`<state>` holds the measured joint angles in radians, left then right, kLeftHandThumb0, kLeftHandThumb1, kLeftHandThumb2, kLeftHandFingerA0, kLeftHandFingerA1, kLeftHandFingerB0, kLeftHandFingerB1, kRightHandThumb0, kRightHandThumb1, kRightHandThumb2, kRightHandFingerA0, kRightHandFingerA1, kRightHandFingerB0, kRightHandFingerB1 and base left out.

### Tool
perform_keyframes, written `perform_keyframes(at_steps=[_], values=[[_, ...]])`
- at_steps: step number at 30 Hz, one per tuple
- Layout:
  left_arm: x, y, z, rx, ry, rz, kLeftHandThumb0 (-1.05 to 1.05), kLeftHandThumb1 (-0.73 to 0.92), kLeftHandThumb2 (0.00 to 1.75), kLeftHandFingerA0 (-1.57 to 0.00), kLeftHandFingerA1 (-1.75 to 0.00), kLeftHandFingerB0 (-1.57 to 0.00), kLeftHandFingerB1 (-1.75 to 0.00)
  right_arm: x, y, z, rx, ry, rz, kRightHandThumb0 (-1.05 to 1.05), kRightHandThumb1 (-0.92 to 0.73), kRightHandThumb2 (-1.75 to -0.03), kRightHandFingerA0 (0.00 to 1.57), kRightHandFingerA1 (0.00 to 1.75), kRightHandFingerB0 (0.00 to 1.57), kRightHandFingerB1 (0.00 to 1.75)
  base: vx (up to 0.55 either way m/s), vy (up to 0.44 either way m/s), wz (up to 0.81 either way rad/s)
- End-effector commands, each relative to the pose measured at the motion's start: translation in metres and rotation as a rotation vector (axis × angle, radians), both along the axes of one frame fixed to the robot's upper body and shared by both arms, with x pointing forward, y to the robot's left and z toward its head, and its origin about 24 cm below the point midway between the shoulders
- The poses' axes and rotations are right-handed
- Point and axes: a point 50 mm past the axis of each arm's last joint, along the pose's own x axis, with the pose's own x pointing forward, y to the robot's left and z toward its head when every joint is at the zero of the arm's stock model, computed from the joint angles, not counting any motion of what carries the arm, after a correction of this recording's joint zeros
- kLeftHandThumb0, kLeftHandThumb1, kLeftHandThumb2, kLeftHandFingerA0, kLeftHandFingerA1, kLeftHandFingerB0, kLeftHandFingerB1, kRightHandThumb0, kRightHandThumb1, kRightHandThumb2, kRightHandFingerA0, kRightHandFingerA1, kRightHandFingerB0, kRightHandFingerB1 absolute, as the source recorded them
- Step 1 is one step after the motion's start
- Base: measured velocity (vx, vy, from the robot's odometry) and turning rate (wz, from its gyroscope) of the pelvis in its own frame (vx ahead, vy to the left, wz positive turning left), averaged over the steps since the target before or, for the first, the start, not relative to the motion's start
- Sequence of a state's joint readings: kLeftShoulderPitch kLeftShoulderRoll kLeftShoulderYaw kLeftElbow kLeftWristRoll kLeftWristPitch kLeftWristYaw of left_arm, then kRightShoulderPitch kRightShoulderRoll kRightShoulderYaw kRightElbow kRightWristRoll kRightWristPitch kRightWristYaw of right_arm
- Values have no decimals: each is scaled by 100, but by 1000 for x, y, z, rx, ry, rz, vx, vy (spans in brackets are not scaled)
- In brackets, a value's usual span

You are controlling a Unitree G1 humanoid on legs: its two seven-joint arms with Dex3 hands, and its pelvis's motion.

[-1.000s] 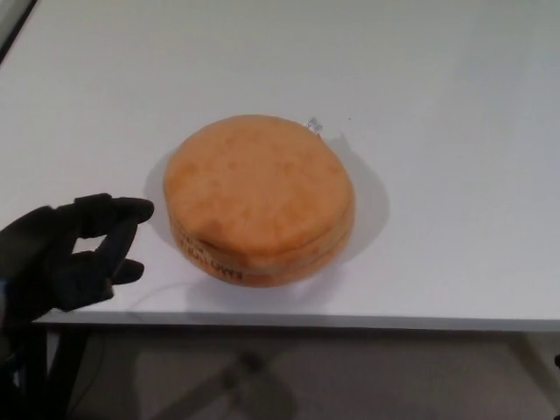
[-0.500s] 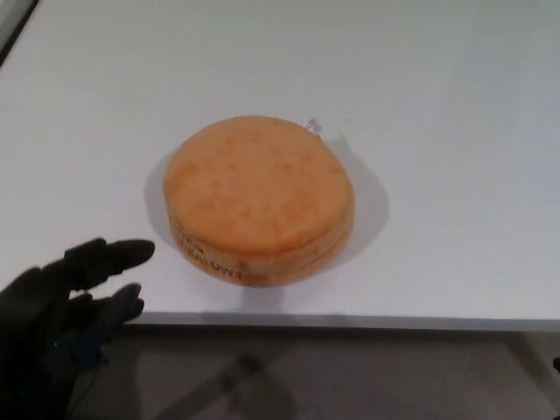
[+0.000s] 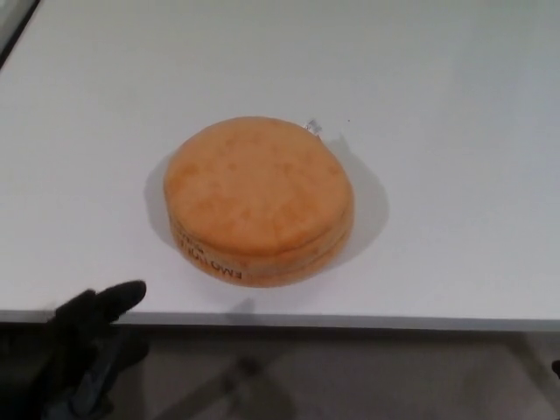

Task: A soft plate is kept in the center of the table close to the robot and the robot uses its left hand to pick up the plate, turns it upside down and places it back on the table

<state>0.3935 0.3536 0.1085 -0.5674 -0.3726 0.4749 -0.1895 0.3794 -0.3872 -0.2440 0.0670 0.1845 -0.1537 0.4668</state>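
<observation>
The soft plate [image 3: 260, 200] is a thick, round orange cushion lying flat on the white table [image 3: 437, 105], near the front edge, its plain domed side up and dark lettering along its near rim. My left hand [image 3: 87, 346] is at the lower left, at the table's front edge and well apart from the plate. It holds nothing, and its black fingers are loosely apart. My right hand does not show.
The table's front edge [image 3: 367, 321] runs across the bottom of the picture, with grey floor [image 3: 350, 376] below it. A dark strip [image 3: 13, 22] marks the table's far left corner. A small clear tag [image 3: 313, 128] sticks out at the plate's far rim.
My left hand has dropped down and back from beside the plate's left side to the table's front edge. The plate has not moved.
</observation>
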Motion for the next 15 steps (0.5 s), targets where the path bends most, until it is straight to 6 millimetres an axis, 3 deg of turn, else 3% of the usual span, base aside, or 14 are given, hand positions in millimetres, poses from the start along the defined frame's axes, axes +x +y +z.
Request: perform_keyframes(at_steps=[1,2,3,7,8,9,10,11,15], values=[[-33,19,-17,-41,-269,64,-90,92,71,-21,-43,-16,-29,-8,-2,-5,-11,20,-11,-87,-74,-89,58,54,39,43,0,0,0],[-34,20,-18,-46,-265,66,-90,92,71,-21,-43,-16,-29,-8,-2,-5,-11,21,-12,-87,-74,-89,58,54,39,43,0,0,0],[-37,20,-26,-40,-248,75,-90,92,71,-22,-44,-17,-30,-10,-3,-6,-7,25,-18,-81,-91,-69,61,46,43,35,0,0,0],[-39,22,-34,-42,-234,84,-90,92,71,-21,-44,-17,-30,-12,-4,-5,-17,28,-23,-81,-92,-69,62,46,43,34,0,0,0],[-42,24,-40,-51,-210,97,-91,92,72,-23,-44,-17,-29,-15,-4,-7,-14,37,-26,-76,-73,-112,55,59,35,50,0,0,0],[-43,25,-43,-53,-201,108,-90,92,71,-23,-40,-18,-29,-16,-4,-7,-11,37,-28,-85,-74,-89,59,54,40,43,0,0,0],[-44,26,-46,-54,-192,119,-90,92,71,-23,-40,-18,-29,-17,-3,-7,-8,36,-29,-85,-74,-89,59,54,40,43,0,0,0],[-43,28,-48,-56,-178,127,-92,92,74,-23,-41,-16,-28,-17,-3,-8,-6,38,-28,-79,-92,-69,60,47,42,35,0,0,0],[-45,33,-61,-98,-103,178,-90,92,74,-23,-38,-17,-28,-23,-3,-11,-10,49,-30,-79,-92,-69,60,45,41,33,0,0,0]])
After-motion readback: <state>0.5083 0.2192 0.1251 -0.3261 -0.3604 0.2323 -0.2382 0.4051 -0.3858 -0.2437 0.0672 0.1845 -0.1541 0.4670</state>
